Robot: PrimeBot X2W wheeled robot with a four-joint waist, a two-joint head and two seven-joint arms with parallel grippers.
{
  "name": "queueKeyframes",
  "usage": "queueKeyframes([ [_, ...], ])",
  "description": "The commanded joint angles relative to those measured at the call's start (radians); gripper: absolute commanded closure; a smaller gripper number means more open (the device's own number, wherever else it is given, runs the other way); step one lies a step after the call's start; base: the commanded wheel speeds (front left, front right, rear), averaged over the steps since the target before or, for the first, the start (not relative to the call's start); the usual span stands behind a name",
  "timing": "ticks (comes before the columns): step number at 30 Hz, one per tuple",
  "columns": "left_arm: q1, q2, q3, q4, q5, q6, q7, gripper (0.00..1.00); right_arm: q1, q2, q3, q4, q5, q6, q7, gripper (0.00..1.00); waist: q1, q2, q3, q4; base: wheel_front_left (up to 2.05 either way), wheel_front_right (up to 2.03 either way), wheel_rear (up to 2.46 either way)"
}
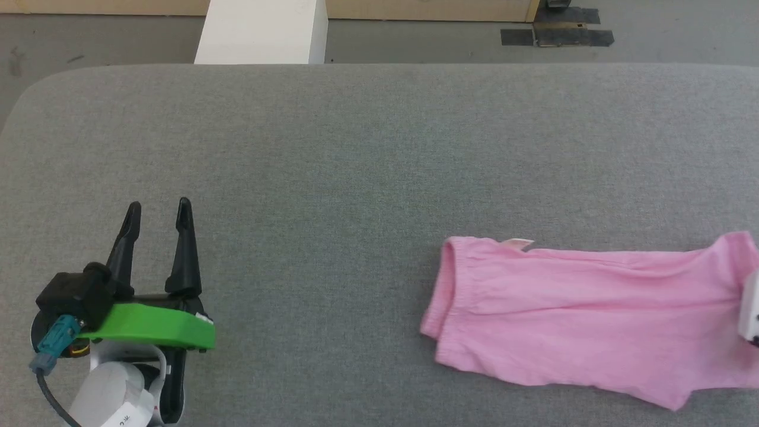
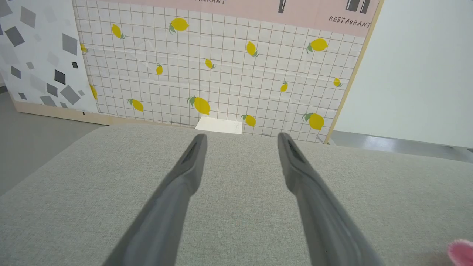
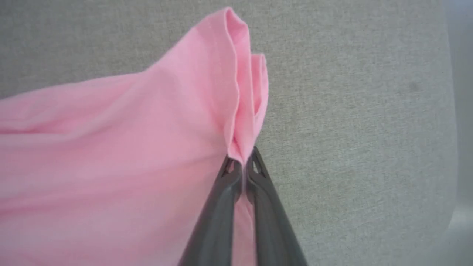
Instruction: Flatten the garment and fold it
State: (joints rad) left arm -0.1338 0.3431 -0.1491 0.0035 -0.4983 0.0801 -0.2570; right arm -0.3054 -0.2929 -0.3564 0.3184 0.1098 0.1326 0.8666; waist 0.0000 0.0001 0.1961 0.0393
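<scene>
The light-pink garment (image 1: 569, 308) lies stretched out on the grey table (image 1: 356, 148) at the lower right, its gathered hem toward the left and a small white tag (image 1: 517, 242) at its far edge. In the right wrist view my right gripper (image 3: 242, 162) is shut on a pinched fold of the garment (image 3: 111, 155) at its edge. A white part of the right arm (image 1: 750, 308) shows at the right border over the cloth. My left gripper (image 1: 159, 216) stands open at the lower left, well apart from the cloth, with nothing between its fingers (image 2: 184, 177). A pink corner of the garment (image 2: 460, 251) shows at the lower right of the left wrist view.
The grey padded table has a rounded far-left corner (image 1: 35, 95). Beyond its far edge stands a white block (image 1: 261, 29) on a grey floor. A tiled panel with lemon prints (image 2: 221, 66) rises behind the table in the left wrist view.
</scene>
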Motion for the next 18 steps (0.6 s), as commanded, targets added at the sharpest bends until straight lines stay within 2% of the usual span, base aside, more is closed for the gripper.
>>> queueKeyframes([
  [1,0.009,-0.007,0.001,0.001,0.012,-0.006,-0.005,0.00,-0.021,-0.004,-0.007,0.003,-0.021,-0.002,0.010,1.00,0.0000,-0.0001,0.002,-0.001,0.00,0.00,0.00],
  [5,0.006,-0.017,-0.002,0.006,0.013,-0.013,-0.005,0.00,-0.022,-0.024,0.025,-0.028,-0.046,-0.002,0.056,1.00,0.0000,-0.0001,0.001,0.000,0.00,0.00,0.00],
  [9,0.013,-0.022,0.001,0.011,0.014,-0.016,-0.005,0.00,0.001,-0.059,0.120,-0.119,-0.014,-0.002,0.177,1.00,0.0000,-0.0001,-0.010,-0.002,0.00,0.00,0.00],
  [13,0.027,-0.025,0.004,0.014,0.015,-0.014,-0.005,0.00,0.045,-0.089,0.228,-0.292,0.069,-0.002,0.326,1.00,0.0000,-0.0001,-0.030,-0.004,0.00,0.00,0.00],
  [18,0.041,-0.032,0.004,0.012,0.017,-0.012,-0.005,0.00,0.104,-0.062,0.327,-0.504,0.167,-0.002,0.457,1.00,0.0000,-0.0001,-0.046,-0.001,0.00,0.00,0.00],
])
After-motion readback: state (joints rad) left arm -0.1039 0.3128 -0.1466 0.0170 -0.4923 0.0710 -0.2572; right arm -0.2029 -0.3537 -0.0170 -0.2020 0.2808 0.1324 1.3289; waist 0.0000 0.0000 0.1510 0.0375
